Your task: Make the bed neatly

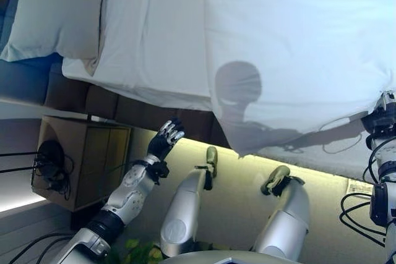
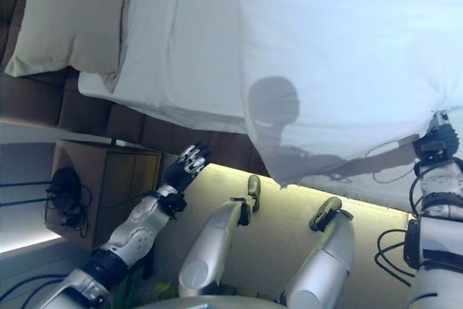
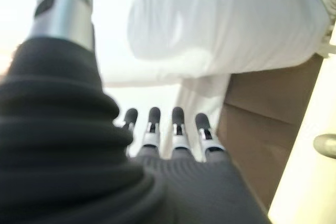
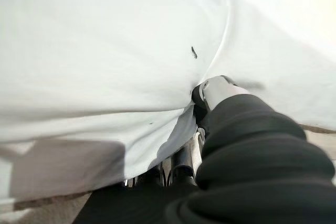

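Partly done. Duvet (image 1: 297, 47) spread over bed (image 1: 167, 100), near edge overhanging with one corner drooping low. Right hand (image 2: 436, 137) pinching that edge, thumb over cloth. Left hand (image 1: 166, 139) free, fingers straight, beside bed. Left: straighten hem, square pillow (image 1: 55, 10).

The right hand (image 4: 210, 95) has its fingers hidden under the white duvet (image 4: 105, 51).

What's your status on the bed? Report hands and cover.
Right hand shut on the white cover's edge. Left hand open, off the bed. Cover corner hangs over the side; pillow at the head. Nothing in the way.
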You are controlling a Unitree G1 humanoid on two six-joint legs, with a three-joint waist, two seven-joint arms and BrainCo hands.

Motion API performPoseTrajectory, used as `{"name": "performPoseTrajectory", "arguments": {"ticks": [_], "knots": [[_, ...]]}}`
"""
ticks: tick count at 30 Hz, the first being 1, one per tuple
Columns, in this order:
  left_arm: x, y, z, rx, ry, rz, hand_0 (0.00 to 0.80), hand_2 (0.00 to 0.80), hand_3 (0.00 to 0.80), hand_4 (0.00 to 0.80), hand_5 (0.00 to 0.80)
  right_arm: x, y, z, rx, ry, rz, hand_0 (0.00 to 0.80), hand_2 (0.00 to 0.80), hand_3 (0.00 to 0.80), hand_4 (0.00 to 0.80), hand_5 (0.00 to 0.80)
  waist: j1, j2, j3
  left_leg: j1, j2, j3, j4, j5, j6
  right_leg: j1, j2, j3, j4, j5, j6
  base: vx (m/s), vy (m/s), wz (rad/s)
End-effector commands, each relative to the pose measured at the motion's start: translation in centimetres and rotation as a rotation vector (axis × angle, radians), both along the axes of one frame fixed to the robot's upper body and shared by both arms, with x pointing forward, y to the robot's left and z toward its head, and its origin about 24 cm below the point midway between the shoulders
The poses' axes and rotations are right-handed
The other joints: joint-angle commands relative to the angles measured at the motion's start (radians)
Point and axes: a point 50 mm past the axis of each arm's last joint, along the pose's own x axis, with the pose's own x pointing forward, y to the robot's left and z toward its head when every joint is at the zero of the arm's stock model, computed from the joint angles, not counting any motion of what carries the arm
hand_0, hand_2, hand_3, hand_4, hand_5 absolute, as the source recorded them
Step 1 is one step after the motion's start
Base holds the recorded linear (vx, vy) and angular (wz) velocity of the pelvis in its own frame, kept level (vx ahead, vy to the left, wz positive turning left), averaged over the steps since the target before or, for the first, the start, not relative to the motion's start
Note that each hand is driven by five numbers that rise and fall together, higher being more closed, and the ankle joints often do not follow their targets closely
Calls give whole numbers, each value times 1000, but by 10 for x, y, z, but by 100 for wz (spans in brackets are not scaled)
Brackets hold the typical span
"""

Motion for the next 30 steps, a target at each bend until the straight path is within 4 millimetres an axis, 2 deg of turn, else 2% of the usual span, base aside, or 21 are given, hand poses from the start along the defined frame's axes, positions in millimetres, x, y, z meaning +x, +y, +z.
{"name": "performPoseTrajectory", "arguments": {"ticks": [1,5,7,8,10,11,12,14,18,23,27,30], "knots": [[-5,13,6,-18,-18,46,0,0,0,0,0,1,10,-6,-130,3,98,800,800,800,800,800,29,-46,-57,69,73,-16,32,-74,46,114,-54,61,-379,360,187,122,-56,1],[-10,21,-3,92,16,92,0,0,0,0,0,12,42,-22,-235,31,236,800,800,800,800,800,34,-88,-84,183,66,-30,-34,-75,52,255,-31,28,-477,375,196,141,-57,-2],[-14,27,-10,185,29,132,0,0,0,0,0,18,69,-33,-272,46,333,800,800,800,800,800,35,-113,-103,245,64,-39,-79,-70,53,337,-5,11,-541,388,201,105,-75,-6],[-15,29,-12,224,31,148,0,0,0,0,0,21,81,-37,-283,54,370,800,800,800,800,800,32,-124,-105,260,62,-29,-99,-42,57,364,-1,-9,-574,413,187,53,-69,-7],[-17,34,-15,343,14,188,0,0,0,0,0,23,106,-45,-308,74,458,800,800,800,800,800,31,-143,-121,305,67,-26,-132,-33,52,421,15,-24,-617,422,189,80,-54,-2],[-18,35,-15,380,3,192,0,0,0,0,0,23,112,-48,-309,79,478,800,800,800,800,800,30,-146,-124,318,69,-25,-143,-30,51,439,20,-29,-630,424,189,126,-63,-1],[-17,38,-14,514,-38,210,0,0,0,0,0,24,134,-53,-312,76,538,800,800,800,800,800,33,-158,-138,351,73,-18,-169,-25,47,480,33,-39,-661,427,191,129,-67,-4],[-16,42,-10,677,-91,215,0,0,0,0,0,26,162,-55,-311,59,615,800,800,800,800,800,32,-170,-153,388,80,-7,-197,-19,39,527,49,-50,-697,432,192,131,-61,-9],[-11,44,-8,864,-128,243,0,0,0,0,0,24,212,-57,-304,20,767,800,800,800,800,800,25,-189,-189,462,89,22,-236,-17,30,606,73,-62,-749,434,198,132,-35,-12],[-6,32,-5,1033,-218,211,0,0,0,0,0,15,256,-63,-255,25,878,800,800,800,800,800,19,-208,-223,517,102,49,-242,-27,26,659,91,-70,-770,427,198,110,-53,-4],[0,16,-4,1100,-270,160,0,0,0,0,0,13,278,-62,-221,19,905,800,800,800,800,800,8,-221,-240,551,116,89,-256,-24,20,692,97,-92,-788,430,202,49,-84,-2],[4,2,-5,1097,-280,122,0,0,0,0,0,14,290,-59,-206,17,908,800,800,800,800,800,2,-227,-250,571,121,91,-274,-20,17,705,101,-98,-797,430,207,51,-72,4]]}}
